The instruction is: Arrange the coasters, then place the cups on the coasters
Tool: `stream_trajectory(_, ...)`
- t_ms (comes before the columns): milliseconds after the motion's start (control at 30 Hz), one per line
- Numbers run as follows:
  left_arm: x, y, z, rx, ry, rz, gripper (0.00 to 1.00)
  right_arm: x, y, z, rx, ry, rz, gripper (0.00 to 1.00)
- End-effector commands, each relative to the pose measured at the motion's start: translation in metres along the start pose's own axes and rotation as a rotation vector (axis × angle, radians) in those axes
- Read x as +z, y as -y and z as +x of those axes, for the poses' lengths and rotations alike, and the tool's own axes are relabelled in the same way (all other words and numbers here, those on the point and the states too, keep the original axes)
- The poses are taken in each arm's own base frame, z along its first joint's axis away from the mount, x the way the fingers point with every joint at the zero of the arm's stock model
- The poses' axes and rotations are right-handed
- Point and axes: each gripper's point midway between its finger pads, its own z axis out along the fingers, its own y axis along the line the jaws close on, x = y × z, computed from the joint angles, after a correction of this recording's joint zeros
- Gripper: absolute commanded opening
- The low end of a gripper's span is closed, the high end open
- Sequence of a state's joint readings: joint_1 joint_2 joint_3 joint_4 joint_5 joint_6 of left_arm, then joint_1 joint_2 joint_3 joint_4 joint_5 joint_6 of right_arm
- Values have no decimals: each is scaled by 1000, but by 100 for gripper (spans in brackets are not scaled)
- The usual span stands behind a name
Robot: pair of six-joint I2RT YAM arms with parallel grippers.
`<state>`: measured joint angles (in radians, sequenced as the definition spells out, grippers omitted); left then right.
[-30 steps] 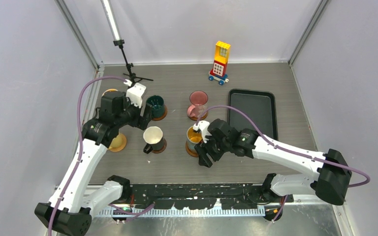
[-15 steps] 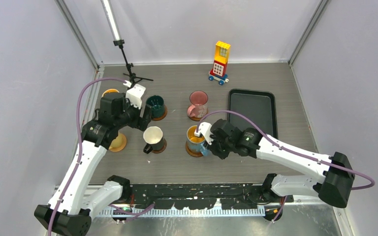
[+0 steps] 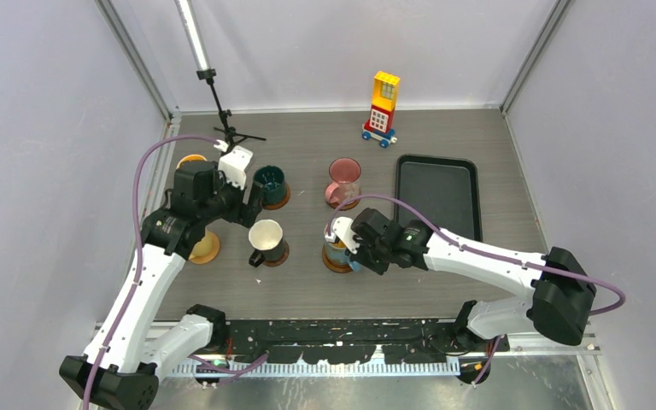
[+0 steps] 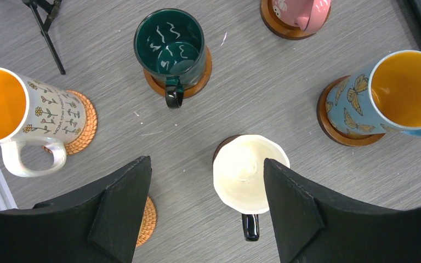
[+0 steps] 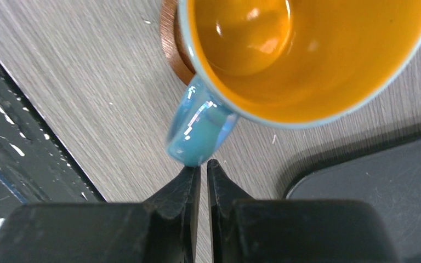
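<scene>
Left gripper hangs wide open above the cream mug, green mug on its coaster just beyond. Right gripper, pinched shut, tips right at the handle of the blue mug; black tray close on the right.

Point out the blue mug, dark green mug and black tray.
blue mug (image 5: 307,55): right wrist view, on its orange inside.
dark green mug (image 4: 170,44): left wrist view, inner bottom.
black tray (image 3: 438,196): top view, bare floor.

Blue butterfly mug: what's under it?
A dark brown wooden coaster. In the left wrist view only an arc of its rim shows beside the blue mug. The rest of the disc is covered by the mug's body.
</scene>
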<state>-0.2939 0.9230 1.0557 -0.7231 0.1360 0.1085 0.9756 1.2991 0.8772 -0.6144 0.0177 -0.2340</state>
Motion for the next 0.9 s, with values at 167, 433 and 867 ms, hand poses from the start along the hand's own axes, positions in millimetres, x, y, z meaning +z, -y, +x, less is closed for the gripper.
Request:
stream_trajectory(167,-3,-1,-8,10,43,-3,77,-7,-22,-57,11,156,-64,14)
stream_trajectory(433,5,5,-8,0,22,40,77,2,-34,-76,11,142,-103,14)
stream_trajectory(867,3,8,-4,18,22,57,77,3,-60,-90,43,161,-145,14)
